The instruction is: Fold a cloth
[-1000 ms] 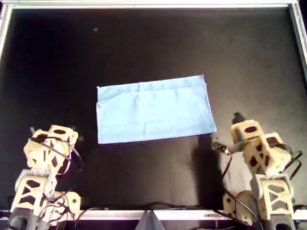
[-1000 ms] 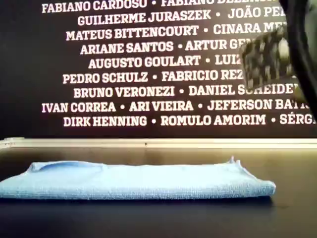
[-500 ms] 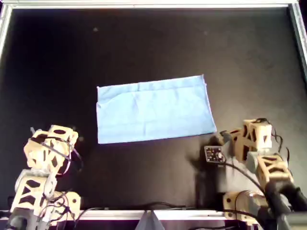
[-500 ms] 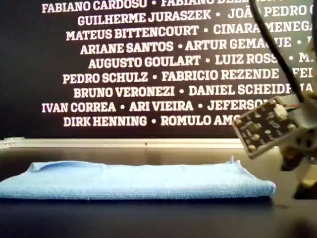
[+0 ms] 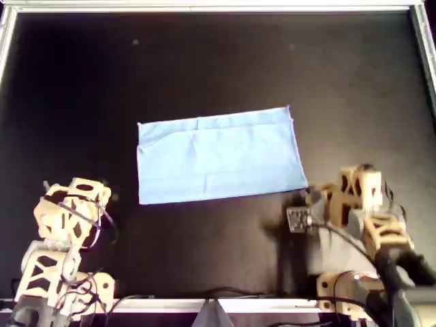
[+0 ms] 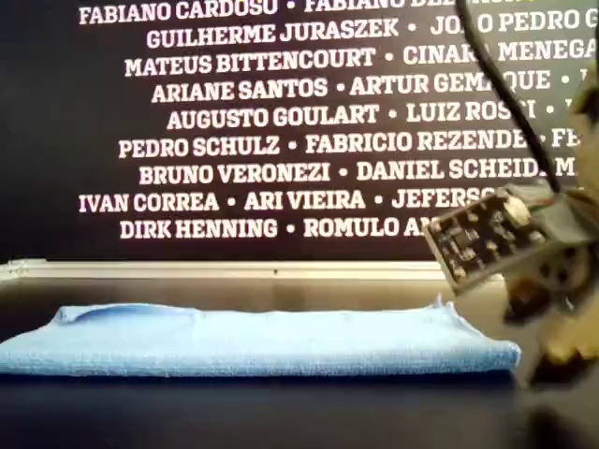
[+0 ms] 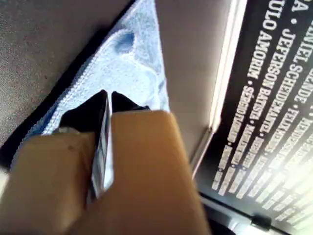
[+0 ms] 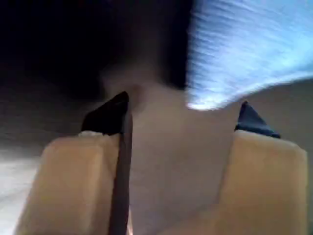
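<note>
The cloth (image 5: pixel 219 155) is a light-blue rectangle lying flat in the middle of the black table, and it looks folded over in the exterior view (image 6: pixel 253 341). My right gripper (image 8: pixel 183 103) is open, with the cloth's corner (image 8: pixel 244 54) just ahead of its fingers and nothing between them. In the overhead view it (image 5: pixel 312 199) sits just off the cloth's lower right corner, apart from it. The left gripper (image 7: pixel 108 94) is shut on nothing, with the cloth (image 7: pixel 132 63) farther ahead. My left arm (image 5: pixel 71 211) stays at the overhead view's lower left.
A metal rim (image 5: pixel 204 7) frames the black table (image 5: pixel 204 61). Behind it stands a dark wall with white names (image 6: pixel 281 122). Cables (image 5: pixel 225 294) run along the near edge between the two arm bases. The right arm's circuit board (image 6: pixel 477 238) fills the exterior view's right.
The right arm swung and tipped its gripper down toward the cloth's lower right corner in the overhead view. The cloth and the left arm have not moved.
</note>
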Robot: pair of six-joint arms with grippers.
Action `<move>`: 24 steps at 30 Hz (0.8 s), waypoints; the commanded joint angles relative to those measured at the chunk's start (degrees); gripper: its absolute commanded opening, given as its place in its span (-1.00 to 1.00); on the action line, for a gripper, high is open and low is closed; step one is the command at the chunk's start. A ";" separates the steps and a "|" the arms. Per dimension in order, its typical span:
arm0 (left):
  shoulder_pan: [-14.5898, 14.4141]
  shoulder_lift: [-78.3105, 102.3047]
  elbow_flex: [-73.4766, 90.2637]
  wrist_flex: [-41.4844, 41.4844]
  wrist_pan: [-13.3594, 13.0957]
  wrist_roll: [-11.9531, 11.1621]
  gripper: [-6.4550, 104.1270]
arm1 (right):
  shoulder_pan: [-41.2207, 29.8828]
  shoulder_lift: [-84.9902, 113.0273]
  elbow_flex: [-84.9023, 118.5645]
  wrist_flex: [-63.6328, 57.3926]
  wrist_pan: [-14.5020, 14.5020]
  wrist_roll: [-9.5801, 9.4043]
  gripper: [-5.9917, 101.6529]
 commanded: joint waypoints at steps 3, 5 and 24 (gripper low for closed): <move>0.79 0.26 -0.35 -0.44 0.26 -0.26 -0.83 | 5.10 -8.61 -10.28 -0.18 -0.18 0.62 0.74; 0.79 0.18 -0.35 -0.44 0.26 -0.26 -0.83 | 6.15 -10.72 -12.66 -0.18 0.09 0.62 0.74; 0.70 0.18 -0.35 -0.35 0.26 -0.35 -0.83 | 6.24 -18.19 -20.21 -0.09 0.26 0.53 0.72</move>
